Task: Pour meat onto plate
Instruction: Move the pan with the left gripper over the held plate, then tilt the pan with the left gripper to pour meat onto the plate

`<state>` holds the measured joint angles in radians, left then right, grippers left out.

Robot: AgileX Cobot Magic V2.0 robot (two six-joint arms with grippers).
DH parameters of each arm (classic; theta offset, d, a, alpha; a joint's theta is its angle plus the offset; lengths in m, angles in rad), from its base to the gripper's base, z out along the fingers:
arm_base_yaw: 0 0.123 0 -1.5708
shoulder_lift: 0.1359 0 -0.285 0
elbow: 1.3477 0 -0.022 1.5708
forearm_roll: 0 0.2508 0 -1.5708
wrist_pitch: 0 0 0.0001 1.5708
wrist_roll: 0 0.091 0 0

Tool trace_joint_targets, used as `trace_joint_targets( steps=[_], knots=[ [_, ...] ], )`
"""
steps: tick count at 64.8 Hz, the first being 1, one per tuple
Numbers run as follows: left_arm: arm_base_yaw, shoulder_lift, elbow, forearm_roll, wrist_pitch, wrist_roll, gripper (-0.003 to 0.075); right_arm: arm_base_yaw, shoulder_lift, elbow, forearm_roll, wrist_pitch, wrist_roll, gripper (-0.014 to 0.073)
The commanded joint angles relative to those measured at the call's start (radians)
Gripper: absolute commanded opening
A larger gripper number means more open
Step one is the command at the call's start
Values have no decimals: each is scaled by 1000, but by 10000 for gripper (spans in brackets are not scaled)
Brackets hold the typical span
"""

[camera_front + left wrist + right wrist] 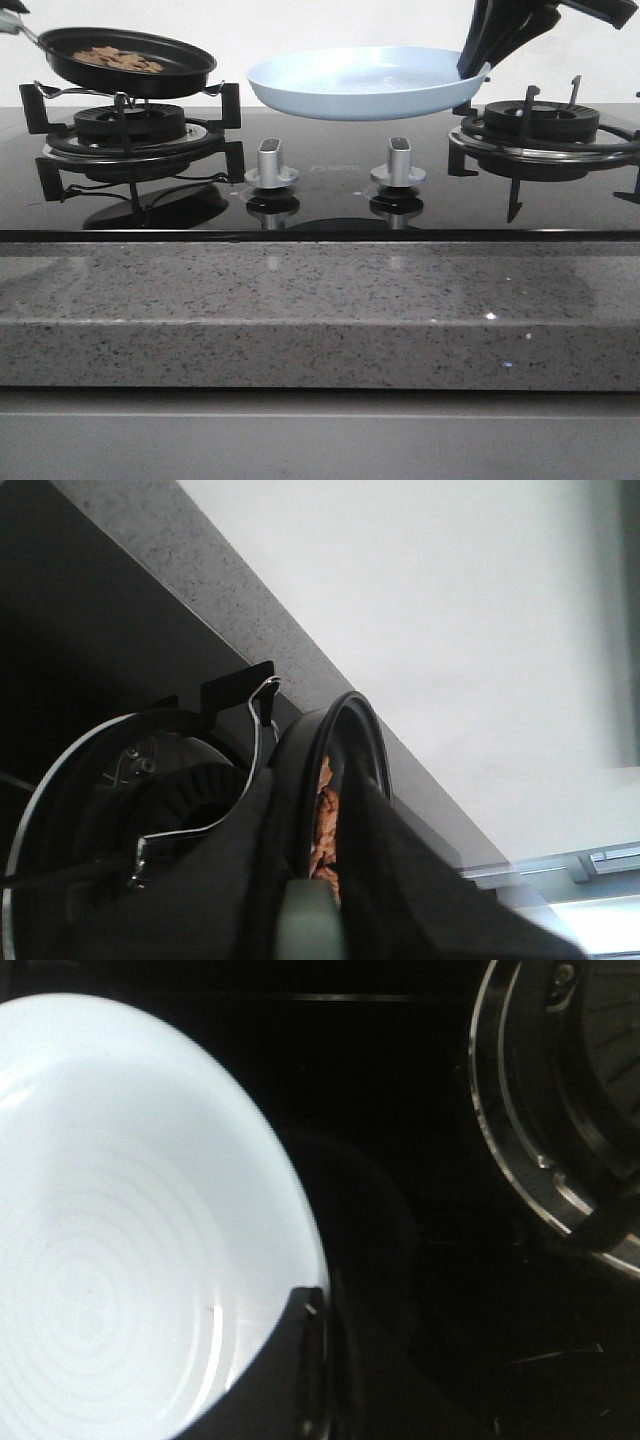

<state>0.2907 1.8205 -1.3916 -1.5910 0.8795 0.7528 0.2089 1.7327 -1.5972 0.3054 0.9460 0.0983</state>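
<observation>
Pale-blue plate (365, 82) in right end effector (478, 66)

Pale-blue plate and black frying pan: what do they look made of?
The wide pale-blue round plate looks like glazed ceramic, possibly melamine: glossy highlights, faint concentric rings inside. The black frying pan holding the meat looks like metal with a dark non-stick coating: thin wall, satin sheen on its rim.

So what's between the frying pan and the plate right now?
Only open air between the pan and the plate, with the stovetop below, seen in the front view.
</observation>
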Motion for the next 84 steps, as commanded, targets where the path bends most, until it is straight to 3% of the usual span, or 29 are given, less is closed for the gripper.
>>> trace_joint_targets(
  steps=[1, 30, 46, 63, 84],
  knots=[
    [-2, -100, -28, -83, 40, 2, -20, -7, -58, -26, 24, -48, -6, -71],
    [-46, -262, -28, -151, 37, 6, -20, -7, -58, -26, 24, -48, -6, -71],
    [-212, -271, -28, -192, -43, 65, -20, -7, -58, -26, 24, -48, -6, -71],
    [-438, -271, -28, -173, -248, 232, -20, -7, -58, -26, 24, -48, -6, -71],
    [-559, -271, -28, -166, -319, 481, -20, -7, -58, -26, 24, -48, -6, -71]
  ],
)
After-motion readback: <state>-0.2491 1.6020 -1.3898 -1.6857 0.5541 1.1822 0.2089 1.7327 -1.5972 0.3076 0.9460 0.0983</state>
